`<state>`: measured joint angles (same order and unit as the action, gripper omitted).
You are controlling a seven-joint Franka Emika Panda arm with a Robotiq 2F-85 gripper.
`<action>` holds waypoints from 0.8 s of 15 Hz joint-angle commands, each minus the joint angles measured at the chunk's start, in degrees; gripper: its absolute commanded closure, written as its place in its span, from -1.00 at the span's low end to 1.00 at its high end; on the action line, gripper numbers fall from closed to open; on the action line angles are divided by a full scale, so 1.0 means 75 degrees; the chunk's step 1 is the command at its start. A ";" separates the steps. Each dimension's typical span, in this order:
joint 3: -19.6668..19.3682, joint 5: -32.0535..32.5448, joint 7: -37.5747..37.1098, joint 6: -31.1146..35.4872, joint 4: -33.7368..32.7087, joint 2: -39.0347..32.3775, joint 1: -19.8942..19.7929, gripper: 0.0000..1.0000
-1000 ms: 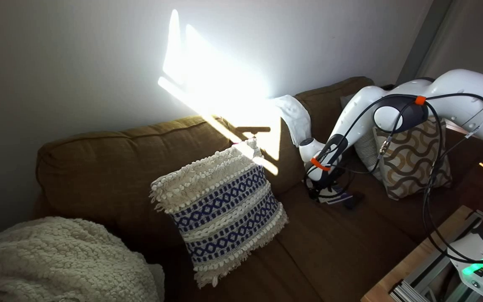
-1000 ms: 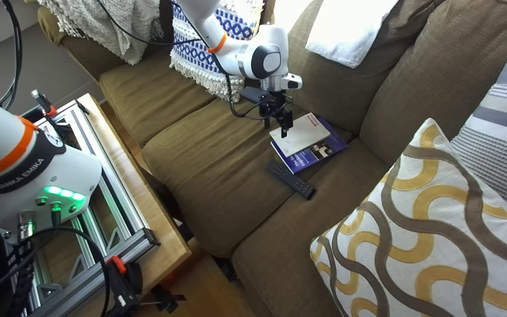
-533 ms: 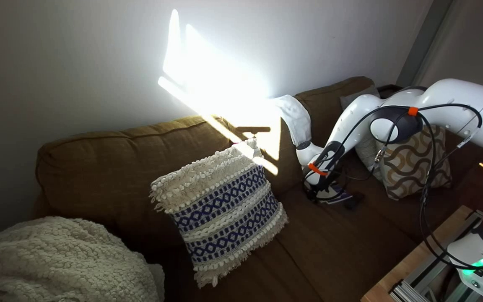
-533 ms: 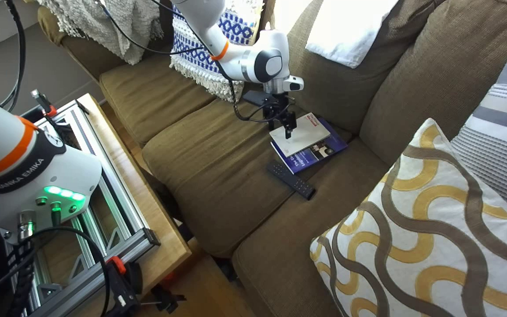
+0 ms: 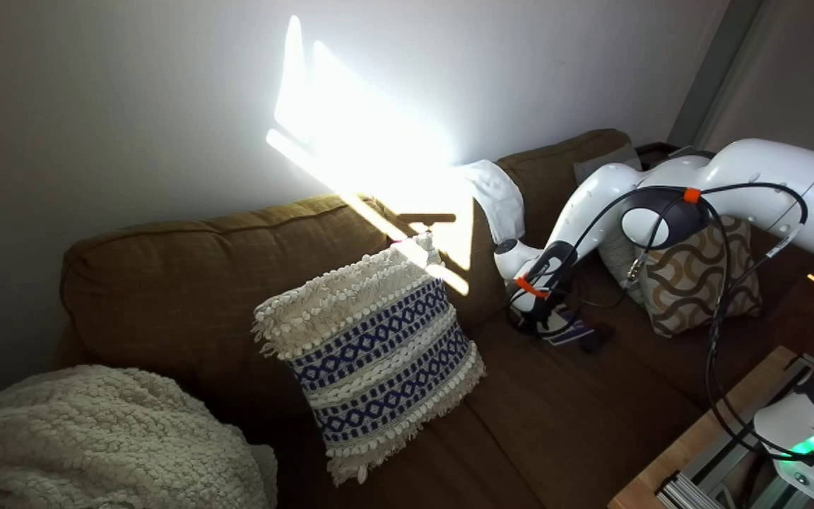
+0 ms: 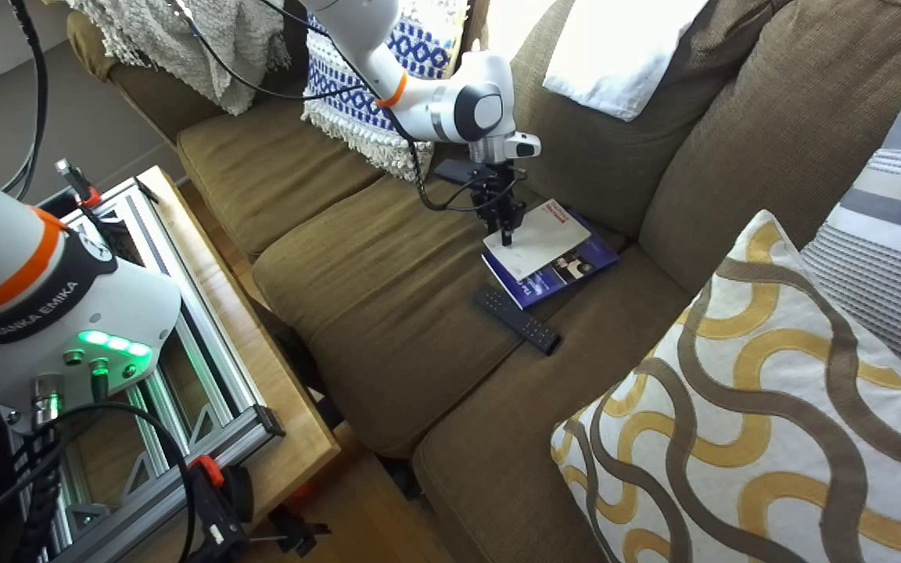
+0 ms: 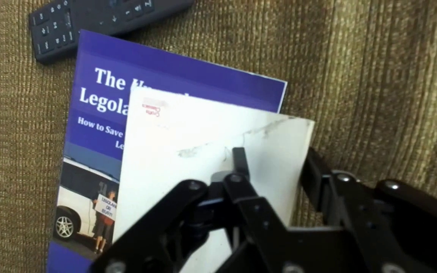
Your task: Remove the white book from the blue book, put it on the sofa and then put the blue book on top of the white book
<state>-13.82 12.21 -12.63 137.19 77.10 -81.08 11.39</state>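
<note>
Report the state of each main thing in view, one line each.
Thin rectangular blue paper book: closed, partly covered.
Thin rectangular white paper book: closed, askew on top.
Black two-fingered gripper: open.
Long black plastic remote: buttons up.
White cloth: draped over brown fabric sofa.
Blue-and-white fringed woven pillow: leaning.
Swirl-patterned fabric cushion: tilted.
Green base lights: lit.

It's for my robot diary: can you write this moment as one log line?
white book: lying on blue book | blue book: on sofa | gripper: open, straddling white book's edge | removal: not yet done
</note>
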 commanded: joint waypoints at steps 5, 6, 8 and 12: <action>-0.0368 0.0220 -0.0146 -0.0234 0.0157 0.0220 0.0213 1.00; -0.0356 0.0200 -0.0105 -0.0220 0.0219 0.0300 0.0218 0.96; -0.0236 0.0145 0.0033 -0.0176 0.0365 0.0494 0.0193 0.96; 0.0084 0.0065 0.0236 -0.0016 0.0683 0.0915 0.0196 0.96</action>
<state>-15.25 13.16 -12.76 135.49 78.45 -77.99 12.79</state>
